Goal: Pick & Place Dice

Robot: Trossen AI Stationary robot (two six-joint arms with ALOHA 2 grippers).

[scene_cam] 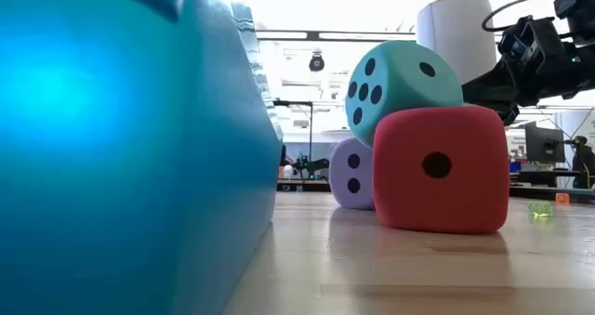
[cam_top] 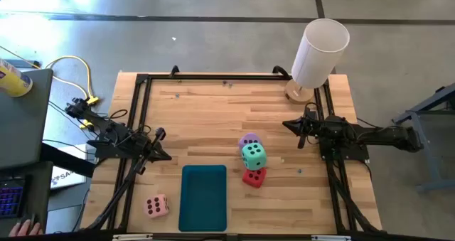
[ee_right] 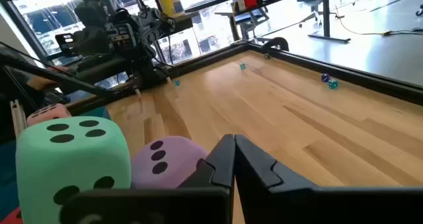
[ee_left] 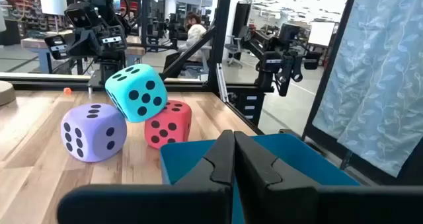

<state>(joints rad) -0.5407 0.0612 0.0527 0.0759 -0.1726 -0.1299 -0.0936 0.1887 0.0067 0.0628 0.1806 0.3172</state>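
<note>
- Geometry, high view: the stack of three dice sat near table centre, lying toward 8 o'clock from the right gripper (cam_top: 301, 133) and toward 3 o'clock from the left gripper (cam_top: 159, 136).
- Right gripper looked nearer the stack; the pink die (cam_top: 157, 206) lay alone at 6 o'clock from the left gripper, just beside the teal tray (cam_top: 203, 196).
- Both grippers were fully closed and held nothing, fingertips meeting in each wrist view.
- Cubes have no long axis, so approach angle seemed free.
- Green die (cam_top: 254, 156) rested tilted on top of the red die (cam_top: 254, 177) and purple die (cam_top: 248, 141); judged the first pick.
- Dice looked soft, round-cornered, black-pipped.
</note>
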